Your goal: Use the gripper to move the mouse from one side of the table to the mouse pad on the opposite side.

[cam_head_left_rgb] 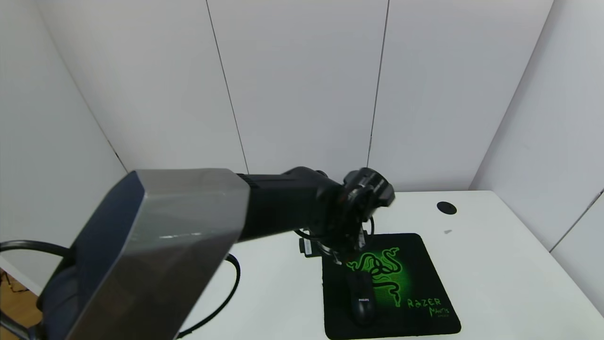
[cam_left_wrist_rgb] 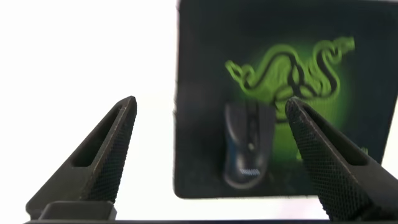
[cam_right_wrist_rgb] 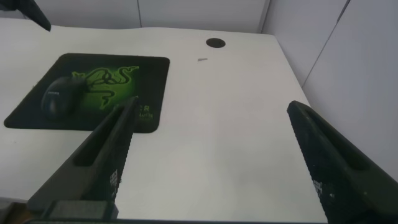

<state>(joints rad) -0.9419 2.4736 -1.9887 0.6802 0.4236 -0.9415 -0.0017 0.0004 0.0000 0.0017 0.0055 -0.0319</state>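
The mouse (cam_head_left_rgb: 361, 298) is lying on the mouse pad (cam_head_left_rgb: 415, 283); the left pincer (cam_head_left_rgb: 347, 252), gaping empty at its twelve o'clock, risks nudging it off while withdrawing.

White wall panels (cam_head_left_rgb: 302, 85) are divided by thin dark vertical seams and enclose the scene on three sides (the side walls angle inward). A strip of wooden floor (cam_head_left_rgb: 16, 307) is seen at the lower left corner.
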